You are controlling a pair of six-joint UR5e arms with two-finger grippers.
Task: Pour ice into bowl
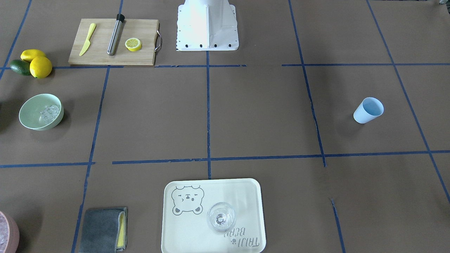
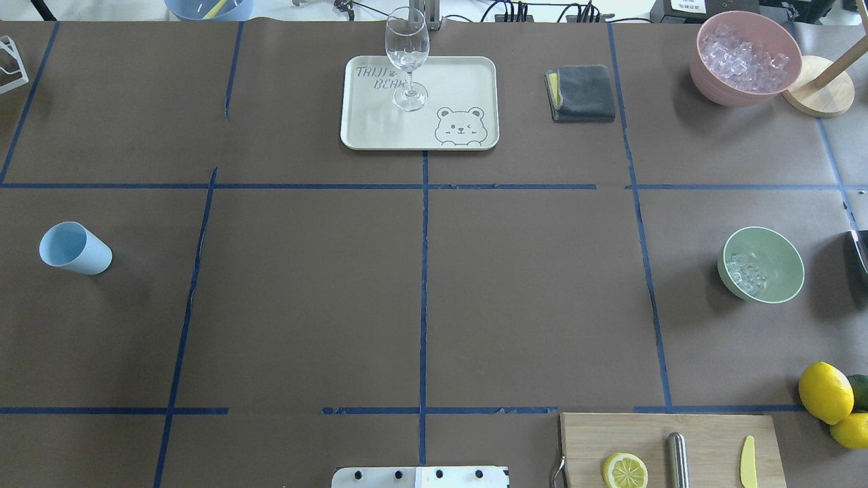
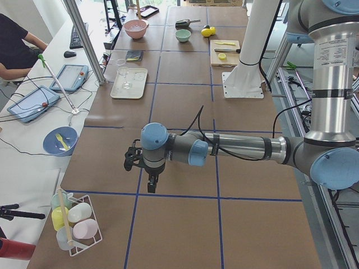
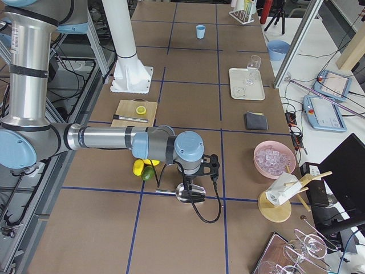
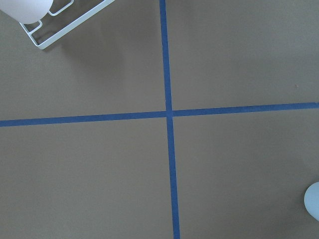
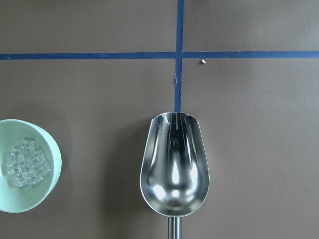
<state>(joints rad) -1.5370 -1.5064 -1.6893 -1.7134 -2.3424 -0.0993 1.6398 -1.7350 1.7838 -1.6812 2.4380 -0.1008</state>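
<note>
Ice [image 2: 744, 274] lies as a small heap of clear cubes inside the bowl [image 2: 781, 263], gathered against the wall on the side toward the table's middle. The bowl, pale green, stands upright on the brown table [image 2: 529, 291].

Just beside the bowl, and apart from it, a metal scoop [image 6: 174, 169] lies on the table with its hollow facing up; in the right wrist view its handle runs out of the bottom edge. In the side view the scoop sits directly under the right gripper [image 4: 206, 169], but I cannot tell how wide its fingers stand; they do not clamp the handle.

Near the bowl, toward the robot, lie two lemons [image 2: 825, 392] with a dark green fruit [image 2: 858, 390], and past them a wooden board [image 2: 705, 434]. On the bowl's other side stands a pink bowl [image 2: 705, 71] with more ice. A grey cloth [image 2: 582, 93] lies farther off, then a tray [image 2: 380, 122] bearing a glass [image 2: 407, 57].

Well apart from the bowl, across the whole table, a blue cup [image 2: 74, 248] stands upright. The left gripper [image 3: 150, 180] hangs beyond that end; I cannot tell how far open it is.
</note>
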